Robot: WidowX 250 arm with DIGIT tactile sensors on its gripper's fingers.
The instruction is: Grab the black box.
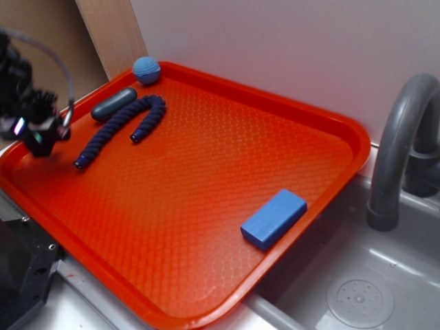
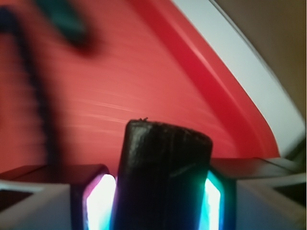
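Note:
The black box (image 2: 163,163) stands upright between my gripper's two lit pads (image 2: 98,201), which press on its left and right sides. So my gripper (image 2: 158,189) is shut on the black box. In the exterior view my gripper (image 1: 38,134) hangs over the left edge of the red tray (image 1: 206,179), a little above its surface. There the box is hard to tell apart from the dark fingers. The wrist view is blurred, with the red tray floor and its rim (image 2: 201,81) behind the box.
On the tray lie a bright blue block (image 1: 273,218) at the right edge, a dark grey capsule (image 1: 114,104), a curved navy rope (image 1: 120,127) and a blue ball (image 1: 146,69) at the back left. A grey tap (image 1: 405,137) and sink (image 1: 357,295) stand to the right.

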